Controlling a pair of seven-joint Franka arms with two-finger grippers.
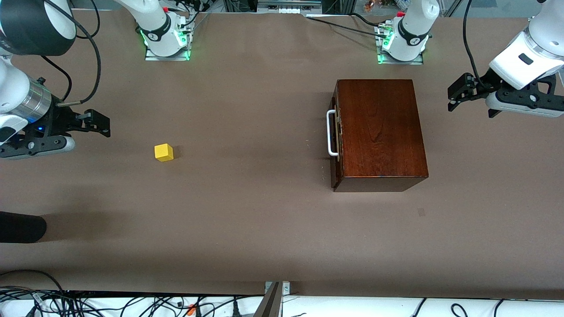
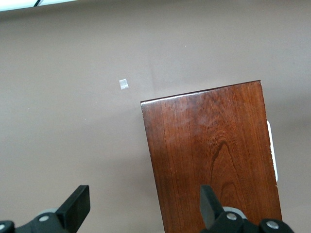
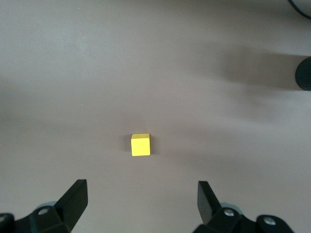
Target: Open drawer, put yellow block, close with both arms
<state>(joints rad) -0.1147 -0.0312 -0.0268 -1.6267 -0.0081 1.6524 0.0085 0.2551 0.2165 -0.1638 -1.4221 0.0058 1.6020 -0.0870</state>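
The yellow block [image 1: 164, 152] [image 3: 140, 145] sits alone on the brown table toward the right arm's end. My right gripper [image 1: 105, 123] [image 3: 141, 201] hangs open in the air a short way off it, nothing between its fingers. The dark wooden box [image 1: 379, 132] [image 2: 214, 155] stands toward the left arm's end. Its drawer is shut, and the white handle [image 1: 330, 133] [image 2: 272, 150] faces the block. My left gripper [image 1: 453, 97] [image 2: 143, 208] hangs open and empty beside the box, on the side away from the handle.
A black rounded object [image 1: 22, 226] [image 3: 303, 73] juts in at the right arm's end, nearer the front camera. A small pale mark [image 1: 421, 212] [image 2: 124, 84] lies on the table near the box. Cables [image 1: 132, 304] run below the near table edge.
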